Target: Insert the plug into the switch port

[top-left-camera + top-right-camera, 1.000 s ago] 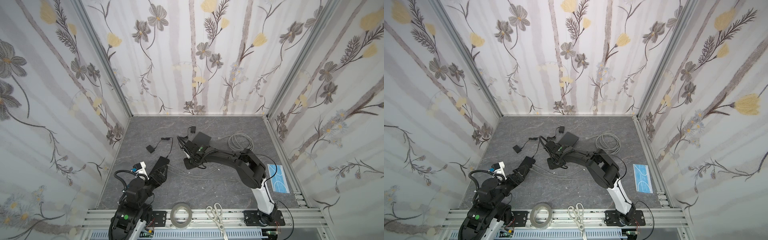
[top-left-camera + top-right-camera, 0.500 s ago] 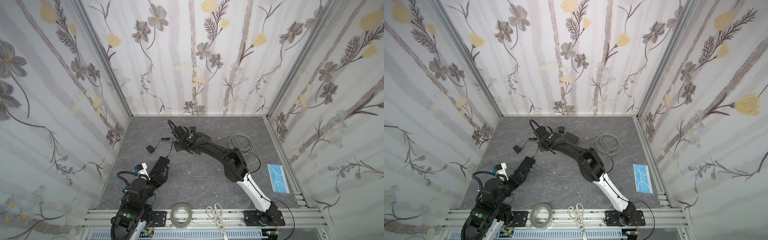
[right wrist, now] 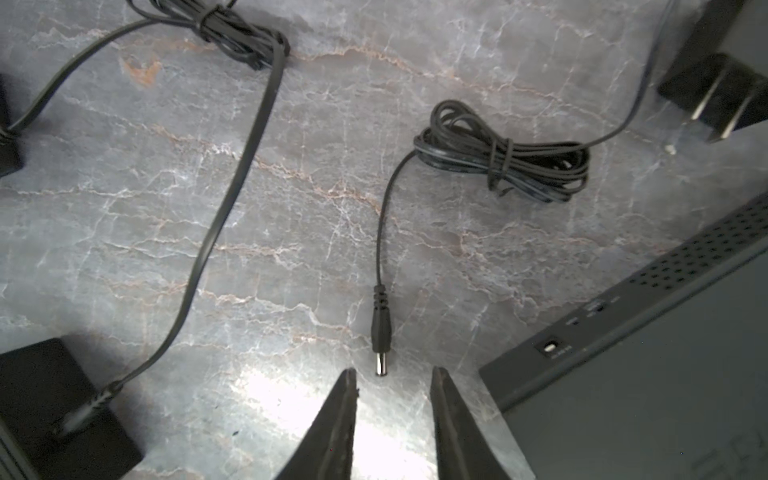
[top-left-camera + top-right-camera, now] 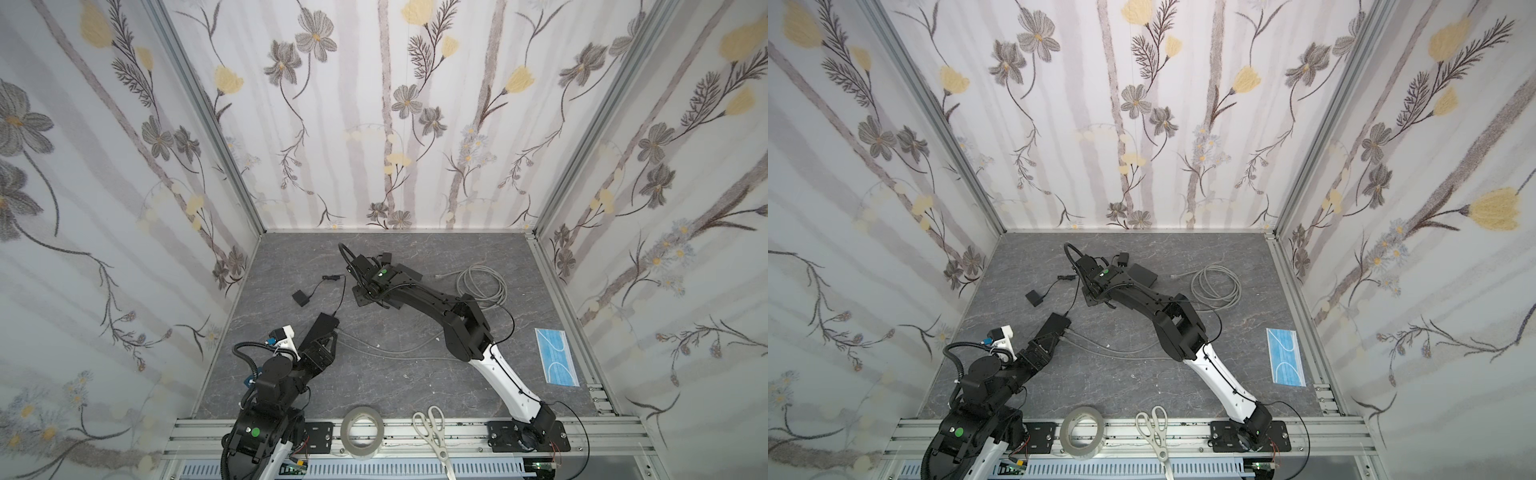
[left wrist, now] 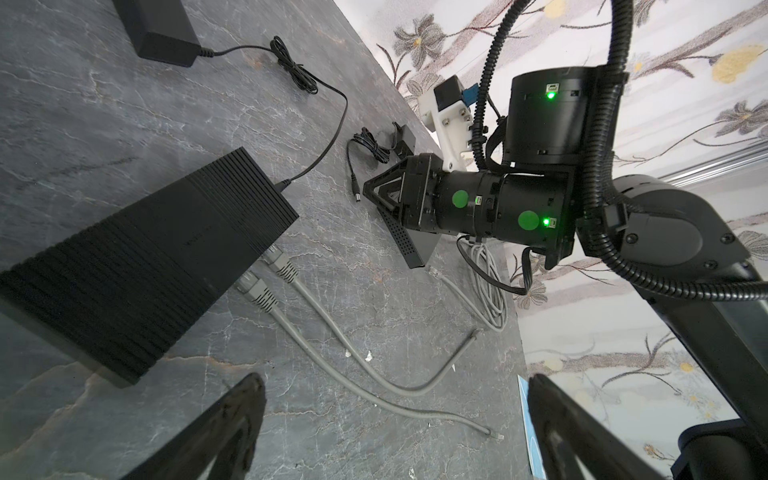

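- Top views: in both, the right arm (image 4: 424,297) stretches across the grey marbled tabletop (image 4: 415,374) to the flat dark grey switch box (image 4: 1144,275) at the far side. Smaller parts near its wrist cannot be made out there.
- Left wrist view: the left hand (image 5: 392,380) hangs empty above the tabletop, fingers wide apart, beside a black ribbed box (image 5: 145,257) that already carries two grey network cables (image 5: 274,270). Farther off, the right hand (image 5: 368,193) points at the small black barrel plug (image 5: 355,196), which lies just off its tips.
- Right wrist view: the right hand's fingers stand partly apart with nothing between them. The plug lies flat on the tabletop, its metal tip at the mouth of the gap. The round power port (image 3: 550,347) sits near, in the switch's side wall.
- Done well, the hand would likely slide on to straddle the moulded body rather than the metal tip. It would then close squarely and turn the plug in line with the port, minding drag from the bundled cord (image 3: 498,166).
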Available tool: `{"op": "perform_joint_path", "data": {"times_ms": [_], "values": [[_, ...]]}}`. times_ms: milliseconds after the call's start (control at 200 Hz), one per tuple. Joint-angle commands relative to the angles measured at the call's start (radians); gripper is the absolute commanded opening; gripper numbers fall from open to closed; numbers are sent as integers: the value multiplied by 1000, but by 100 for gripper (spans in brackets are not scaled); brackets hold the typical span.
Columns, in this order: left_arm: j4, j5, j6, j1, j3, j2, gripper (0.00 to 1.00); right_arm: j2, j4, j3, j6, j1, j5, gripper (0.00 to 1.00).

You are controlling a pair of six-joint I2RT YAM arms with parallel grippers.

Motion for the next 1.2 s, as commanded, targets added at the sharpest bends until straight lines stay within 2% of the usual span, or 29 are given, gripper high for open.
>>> {"op": "perform_joint_path", "data": {"times_ms": [0,250,500,595,829,854,974,1044,1194], "values": [[3,9,10,0,9,-1,100,23,38,17,18,0,-41,32],[4,17,6,1,14,-2,100,42,28,24,64,-1,-33,24],[-1,23,5,0,14,-4,100,41,11,24,49,-1,-22,19],[-2,23,7,0,15,-3,100,43,5,24,38,1,-17,13],[-7,23,7,0,15,-3,100,37,-8,24,22,2,-8,11],[-6,24,7,0,15,-2,100,35,-8,24,20,3,-11,8],[-9,18,7,-1,15,-3,100,16,-27,20,18,4,-27,6],[-9,15,7,0,14,-2,100,-11,-31,-12,3,10,-39,6],[-9,4,4,0,5,-2,100,-113,15,-200,-19,39,-21,6]]}}
